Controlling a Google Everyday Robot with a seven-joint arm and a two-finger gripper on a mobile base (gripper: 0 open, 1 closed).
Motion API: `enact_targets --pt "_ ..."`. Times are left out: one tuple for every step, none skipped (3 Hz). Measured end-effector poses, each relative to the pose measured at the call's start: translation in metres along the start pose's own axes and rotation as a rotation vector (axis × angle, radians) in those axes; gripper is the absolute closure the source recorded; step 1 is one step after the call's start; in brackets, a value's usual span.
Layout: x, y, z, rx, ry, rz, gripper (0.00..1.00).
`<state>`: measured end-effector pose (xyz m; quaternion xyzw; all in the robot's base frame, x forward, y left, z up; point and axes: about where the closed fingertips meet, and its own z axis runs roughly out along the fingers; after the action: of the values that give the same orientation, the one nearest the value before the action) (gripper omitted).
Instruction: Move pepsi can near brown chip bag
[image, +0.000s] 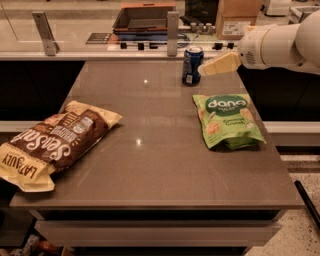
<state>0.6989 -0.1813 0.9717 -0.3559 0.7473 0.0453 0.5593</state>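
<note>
The pepsi can (192, 65) is a small dark blue can with a silver top and stands upright at the far edge of the table, right of the middle. The brown chip bag (55, 142) is large and crinkled, with pale yellow ends and white lettering, and lies at the table's near left, partly over the left edge. My gripper (206, 70) is pale yellow and reaches in from the right on a white arm (275, 45). Its tip is just right of the can at can height. I cannot see contact between them.
A green "dang" bag (227, 120) lies flat on the right half of the brown table (150, 170), in front of the gripper. Behind the table runs a counter with a dark tray (142, 20), a metal post (172, 32) and cardboard boxes (235, 20).
</note>
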Motion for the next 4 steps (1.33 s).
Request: enact_targets --pt "0.0 -0.001 0.006 -0.004 0.009 0.008 0.0" --pt "0.001 -0.003 0.037 -0.039 -0.016 0.042 0.0" --pt "0.008 -0.004 0.069 -0.066 -0.05 0.097 0.0" --pt "0.012 -0.005 0.086 -0.075 -0.069 0.132 0.0"
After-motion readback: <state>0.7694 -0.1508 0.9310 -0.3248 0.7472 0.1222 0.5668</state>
